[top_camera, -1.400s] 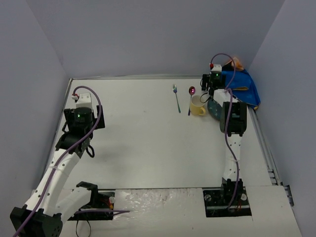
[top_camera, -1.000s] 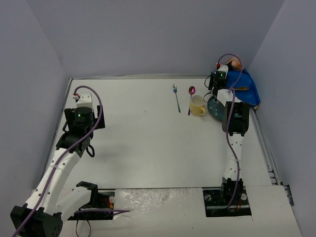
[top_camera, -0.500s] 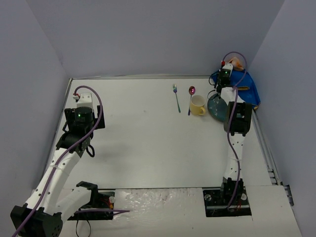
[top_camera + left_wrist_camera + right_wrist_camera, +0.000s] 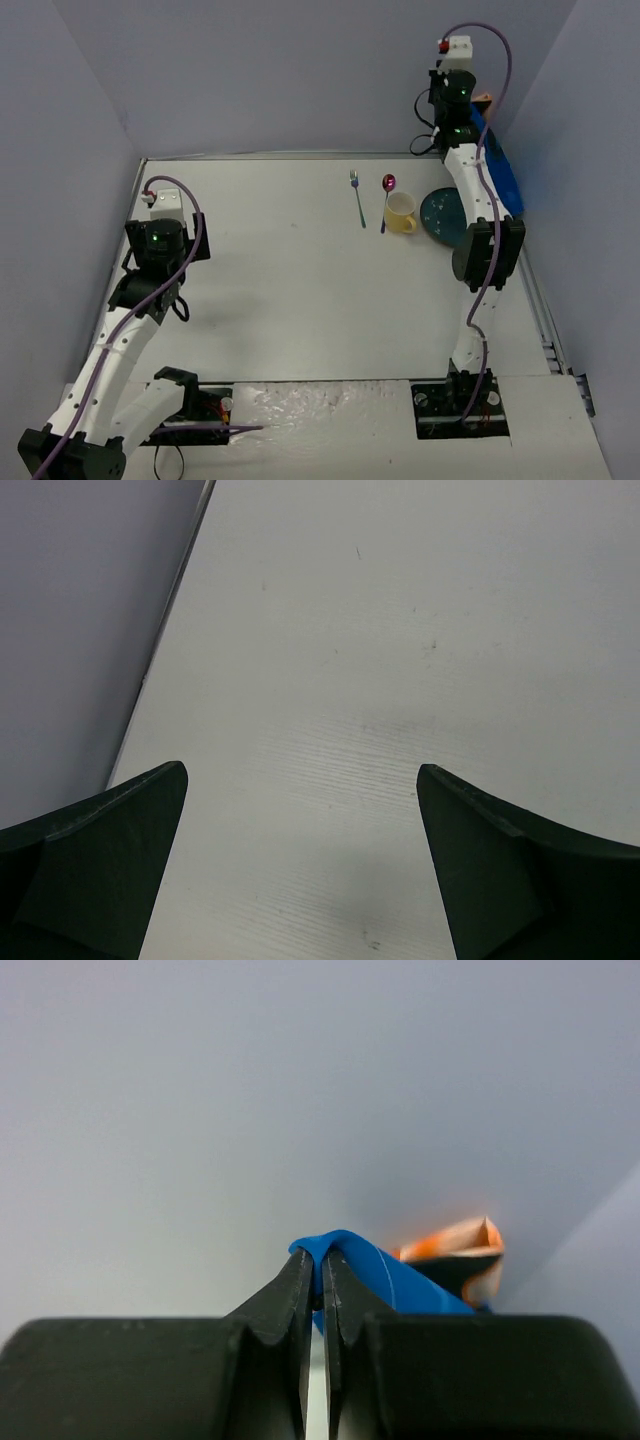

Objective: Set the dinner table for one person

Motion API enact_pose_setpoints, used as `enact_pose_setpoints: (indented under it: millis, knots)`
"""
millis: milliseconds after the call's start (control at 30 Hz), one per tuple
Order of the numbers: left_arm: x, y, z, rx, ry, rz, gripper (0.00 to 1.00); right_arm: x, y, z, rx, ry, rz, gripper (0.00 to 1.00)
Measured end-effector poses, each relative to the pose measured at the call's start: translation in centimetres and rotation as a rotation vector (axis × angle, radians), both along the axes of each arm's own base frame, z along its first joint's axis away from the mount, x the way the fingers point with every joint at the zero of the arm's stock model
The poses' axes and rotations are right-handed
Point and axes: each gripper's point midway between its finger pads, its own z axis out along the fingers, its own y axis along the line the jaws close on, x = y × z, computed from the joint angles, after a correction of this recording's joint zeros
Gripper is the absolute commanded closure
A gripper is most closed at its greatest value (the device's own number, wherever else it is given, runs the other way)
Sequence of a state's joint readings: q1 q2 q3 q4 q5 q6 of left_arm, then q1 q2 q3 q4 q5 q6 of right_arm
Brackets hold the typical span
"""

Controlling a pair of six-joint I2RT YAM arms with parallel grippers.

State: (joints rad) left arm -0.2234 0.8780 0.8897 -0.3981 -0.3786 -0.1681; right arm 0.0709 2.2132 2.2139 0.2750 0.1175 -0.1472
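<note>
Cloth (image 4: pixel 385 1278): blue, folded | right end effector (image 4: pixel 313 1265): pinching it | dinner table (image 4: pixel 400 680): matte white

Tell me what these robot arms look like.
The left arm and right arm are slim white tubes joined by chunky black joints. A purple cable loops along each. Green lights glow on the black wrist blocks, each topped by a white box with a red dot. The fingers are dark wedges.

A fork (image 4: pixel 357 199) and spoon (image 4: pixel 388 184) lie side by side. A yellow mug (image 4: pixel 400 214) stands between spoon and teal plate (image 4: pixel 440 217). A blue cloth (image 4: pixel 499 175) hangs from the right gripper beyond the plate.
</note>
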Motion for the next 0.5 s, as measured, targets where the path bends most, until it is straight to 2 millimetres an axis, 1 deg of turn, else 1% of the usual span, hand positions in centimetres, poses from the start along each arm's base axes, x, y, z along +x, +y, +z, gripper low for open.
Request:
enact_pose_setpoints:
  millis: [33, 133, 200, 267, 333, 367, 433, 500]
  knots:
    - [-0.1, 0.0, 0.2, -0.002, -0.007, 0.0, 0.03, -0.9, 2.0, 2.7, -0.021, -0.052, 0.028, 1.0]
    - [-0.3, 0.1, 0.7, -0.008, -0.028, -0.001, 0.03, -4.2, 9.4, 10.3, -0.061, -0.215, 0.142, 1.0]
    - [-0.5, 0.0, 1.1, -0.014, -0.042, -0.003, 0.03, -6.6, 14.2, 14.1, -0.071, -0.3, 0.225, 1.0]
    - [-0.7, 0.0, 1.4, -0.021, -0.057, -0.001, 0.03, -8.9, 18.1, 16.6, -0.08, -0.361, 0.308, 1.0]
    - [-0.9, 0.1, 1.8, -0.029, -0.074, 0.001, 0.03, -11.2, 21.5, 18.4, -0.085, -0.402, 0.395, 1.0]
    - [-1.0, 0.1, 2.0, -0.036, -0.084, 0.003, 0.03, -12.6, 23.5, 19.1, -0.086, -0.421, 0.451, 1.0]
    - [-1.3, 0.2, 2.6, -0.047, -0.108, 0.008, 0.03, -15.2, 26.2, 20.0, -0.087, -0.437, 0.538, 1.0]
    - [-1.6, 0.2, 3.1, -0.058, -0.13, 0.013, 0.03, -18.1, 28.8, 20.8, -0.086, -0.459, 0.633, 1.0]
